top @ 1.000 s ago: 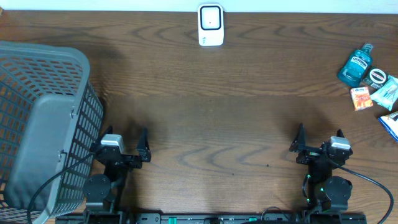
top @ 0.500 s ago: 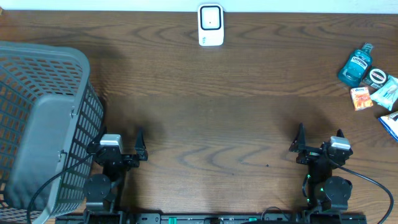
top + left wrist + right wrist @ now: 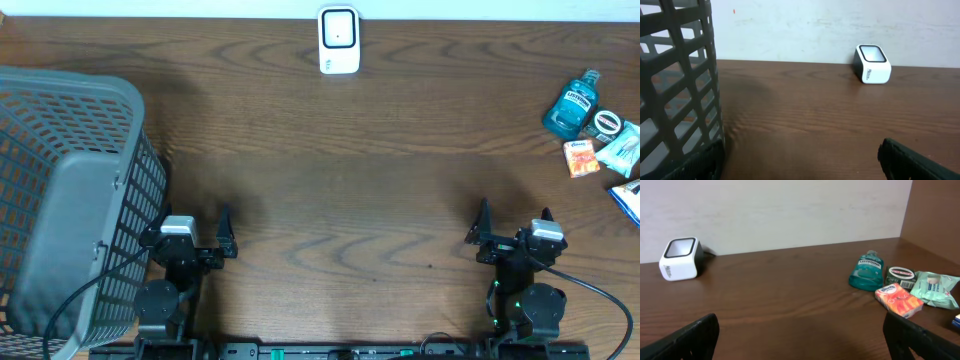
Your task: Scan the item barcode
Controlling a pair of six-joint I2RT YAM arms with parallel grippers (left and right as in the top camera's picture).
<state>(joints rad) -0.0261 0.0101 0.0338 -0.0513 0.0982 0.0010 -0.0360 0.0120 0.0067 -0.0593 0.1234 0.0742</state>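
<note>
While right claw point(image 3: 514, 218) gapes, mouthwash point(image 3: 572, 105) well apart.

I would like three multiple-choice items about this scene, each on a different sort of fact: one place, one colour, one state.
1. Where on the table does the white scanner stand?
A. middle of the far edge
B. near left corner
C. near right corner

2. What colour is the mouthwash bottle?
A. red
B. yellow
C. blue

3. How is the right end effector?
A. shut on the bottle
B. open and empty
C. shut on the scanner

Answers:
1 A: the overhead view shows it centred by the far edge.
2 C: its body is blue in both views.
3 B: its fingers stand wide apart with nothing between them.
</note>
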